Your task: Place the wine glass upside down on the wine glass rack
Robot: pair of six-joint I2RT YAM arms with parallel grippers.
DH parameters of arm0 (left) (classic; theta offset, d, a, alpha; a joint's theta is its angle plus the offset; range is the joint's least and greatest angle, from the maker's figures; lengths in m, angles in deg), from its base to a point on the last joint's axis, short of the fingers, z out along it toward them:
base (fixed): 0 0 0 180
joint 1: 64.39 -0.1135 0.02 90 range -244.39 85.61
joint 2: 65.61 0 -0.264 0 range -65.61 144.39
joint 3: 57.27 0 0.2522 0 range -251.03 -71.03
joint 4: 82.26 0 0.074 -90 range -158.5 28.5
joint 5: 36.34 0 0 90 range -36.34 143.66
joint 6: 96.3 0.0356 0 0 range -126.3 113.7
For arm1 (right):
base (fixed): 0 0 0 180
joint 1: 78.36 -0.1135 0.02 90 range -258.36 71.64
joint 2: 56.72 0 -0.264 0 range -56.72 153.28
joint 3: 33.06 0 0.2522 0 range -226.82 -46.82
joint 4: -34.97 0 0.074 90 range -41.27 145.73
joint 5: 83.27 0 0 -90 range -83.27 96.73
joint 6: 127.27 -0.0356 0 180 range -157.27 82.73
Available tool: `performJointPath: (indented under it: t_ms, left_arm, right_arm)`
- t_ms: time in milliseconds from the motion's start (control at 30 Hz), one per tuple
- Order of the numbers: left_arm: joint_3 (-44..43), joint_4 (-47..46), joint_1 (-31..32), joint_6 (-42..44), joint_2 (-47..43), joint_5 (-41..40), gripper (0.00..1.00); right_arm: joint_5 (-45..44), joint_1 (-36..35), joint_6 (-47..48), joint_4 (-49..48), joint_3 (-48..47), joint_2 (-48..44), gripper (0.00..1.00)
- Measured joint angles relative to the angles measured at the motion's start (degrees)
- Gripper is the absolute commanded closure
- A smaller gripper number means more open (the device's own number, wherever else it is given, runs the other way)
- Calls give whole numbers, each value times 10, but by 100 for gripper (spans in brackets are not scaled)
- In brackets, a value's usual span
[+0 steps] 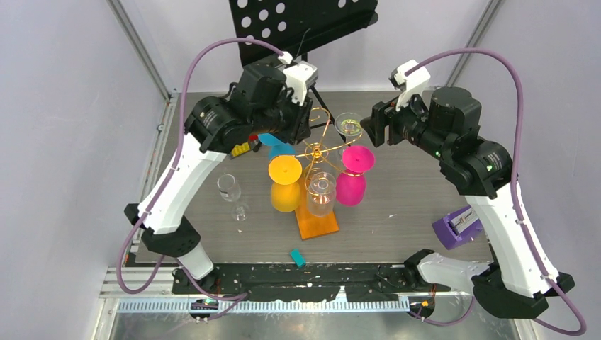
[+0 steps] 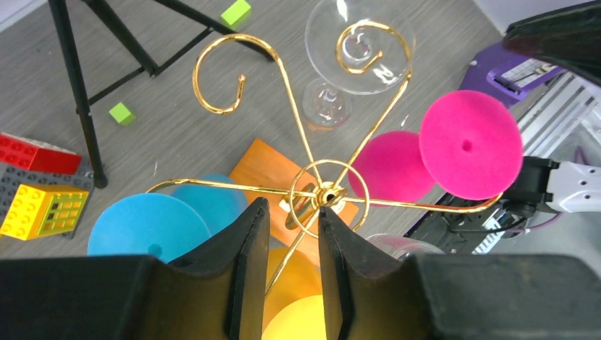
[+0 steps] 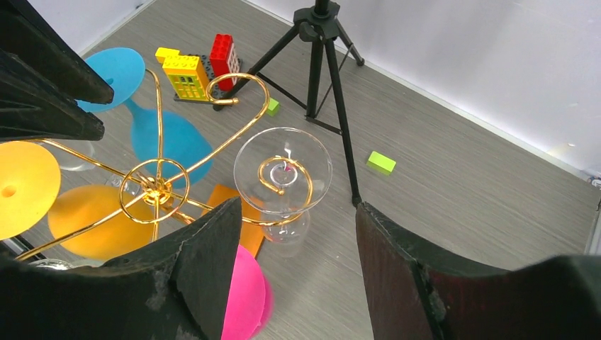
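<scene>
The wine glass [image 3: 283,145] hangs upside down, foot resting on the far curl of the rack [image 3: 154,190]. The right pincer [image 3: 298,205] gapes empty just before it; best to back straight away, clear of the foot. The left pincer [image 2: 292,205] stands narrowly apart near the hub.
</scene>
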Motion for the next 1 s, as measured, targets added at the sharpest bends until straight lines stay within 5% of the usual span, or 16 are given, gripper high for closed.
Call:
performJointPath:
  t_ms: [333, 733, 1000]
  left_arm:
    - [0, 18, 13, 5, 5, -16, 73]
    - [71, -1, 20, -9, -74, -17, 75]
    - [98, -9, 21, -10, -82, -17, 75]
  right_arm:
    - [-2, 1, 2, 8, -6, 24, 42]
    - [74, 3, 44, 78, -247, 255, 55]
    - [106, 2, 63, 125, -283, 345, 56]
